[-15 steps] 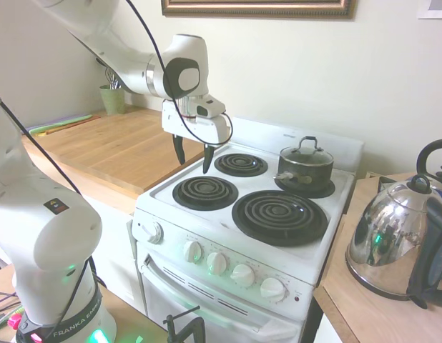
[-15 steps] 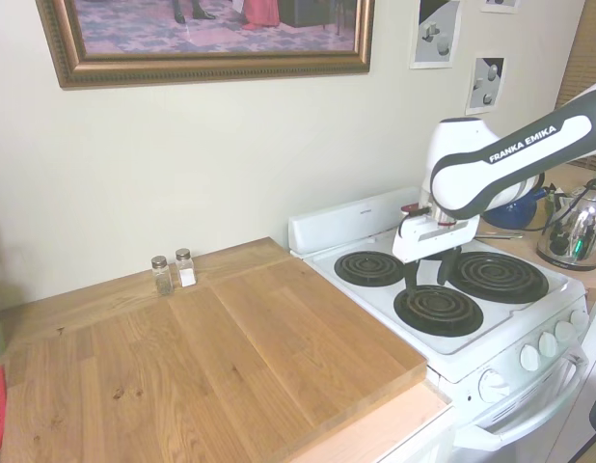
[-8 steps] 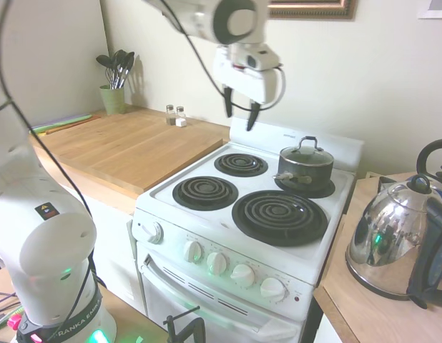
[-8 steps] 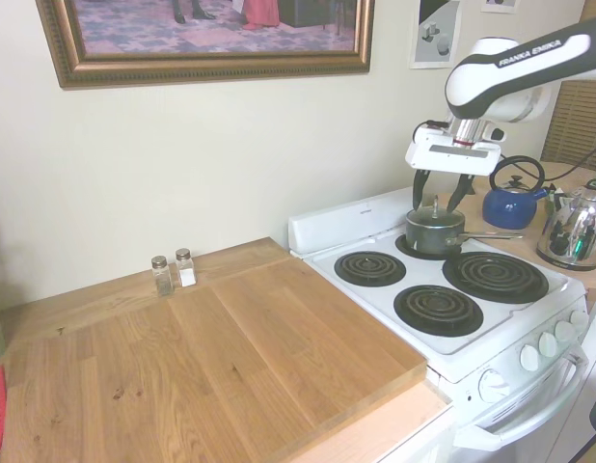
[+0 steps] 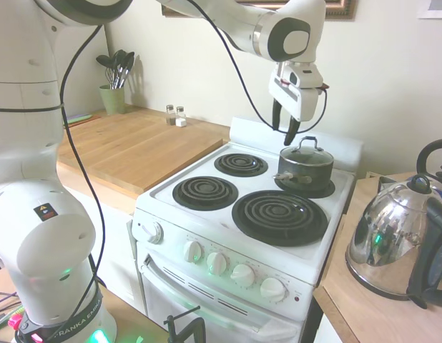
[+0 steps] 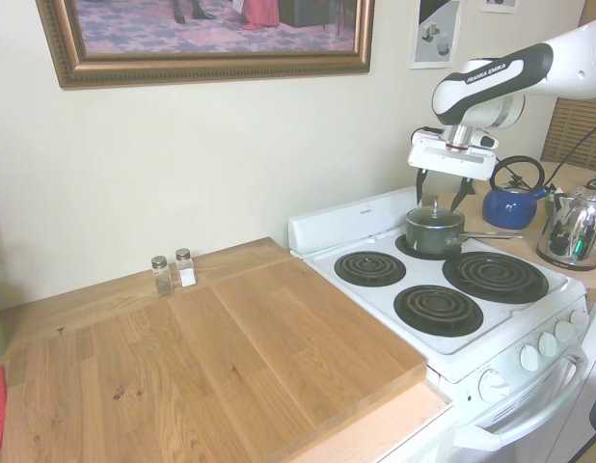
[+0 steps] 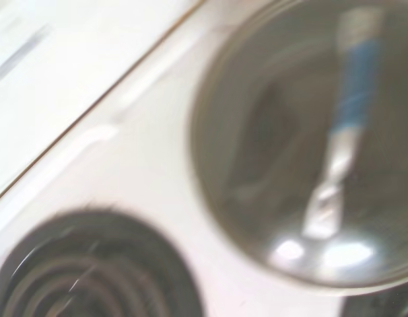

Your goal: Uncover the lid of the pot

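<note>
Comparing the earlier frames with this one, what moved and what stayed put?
The arm swung from over the left side of the stove across to the pot; its pincer now hangs open just above the lid and grips nothing. The lid is still on the pot, which has not shifted on its back burner. The kettle and the shakers are where they were.

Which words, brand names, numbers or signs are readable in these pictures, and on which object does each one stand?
"FRANKA EMIKA": on the white arm above the stove, in the second exterior view.
"RANKA EMI...": partly readable on the dark band round the arm's base, in the first exterior view.
Stove knobs: markings too small to read.
Wall posters: no legible text.
Wrist view: blurred, nothing readable.
</note>
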You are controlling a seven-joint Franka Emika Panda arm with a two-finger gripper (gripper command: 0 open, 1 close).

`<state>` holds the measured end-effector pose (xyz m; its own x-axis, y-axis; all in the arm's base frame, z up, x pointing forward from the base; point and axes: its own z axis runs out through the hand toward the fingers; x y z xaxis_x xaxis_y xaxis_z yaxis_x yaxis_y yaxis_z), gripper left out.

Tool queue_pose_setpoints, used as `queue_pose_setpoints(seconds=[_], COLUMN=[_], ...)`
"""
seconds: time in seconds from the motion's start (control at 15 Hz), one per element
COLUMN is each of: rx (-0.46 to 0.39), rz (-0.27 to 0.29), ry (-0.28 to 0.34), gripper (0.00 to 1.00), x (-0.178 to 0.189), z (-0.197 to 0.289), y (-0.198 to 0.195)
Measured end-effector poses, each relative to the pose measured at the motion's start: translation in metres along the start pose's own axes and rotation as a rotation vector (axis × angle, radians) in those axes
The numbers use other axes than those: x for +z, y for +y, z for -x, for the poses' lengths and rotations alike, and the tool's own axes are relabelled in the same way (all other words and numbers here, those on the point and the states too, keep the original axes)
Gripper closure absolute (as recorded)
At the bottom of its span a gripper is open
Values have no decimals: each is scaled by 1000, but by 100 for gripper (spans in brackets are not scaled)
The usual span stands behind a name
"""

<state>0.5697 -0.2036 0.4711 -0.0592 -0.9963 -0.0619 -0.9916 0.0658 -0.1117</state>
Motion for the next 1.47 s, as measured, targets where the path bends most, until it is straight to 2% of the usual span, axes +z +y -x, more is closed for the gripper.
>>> queue_pose_setpoints(seconds=[0.27, 0.33, 0.53, 0.73, 1.47], rx=[121, 132, 134, 111, 89], rz=[2, -5, -1, -3, 10], ry=[81, 93, 96, 90, 74], gripper=[0, 100, 100, 100, 100], x=[7, 8, 19, 20, 16], z=[-40, -48, -55, -41, -38], y=[-22, -31, -52, -60, -59])
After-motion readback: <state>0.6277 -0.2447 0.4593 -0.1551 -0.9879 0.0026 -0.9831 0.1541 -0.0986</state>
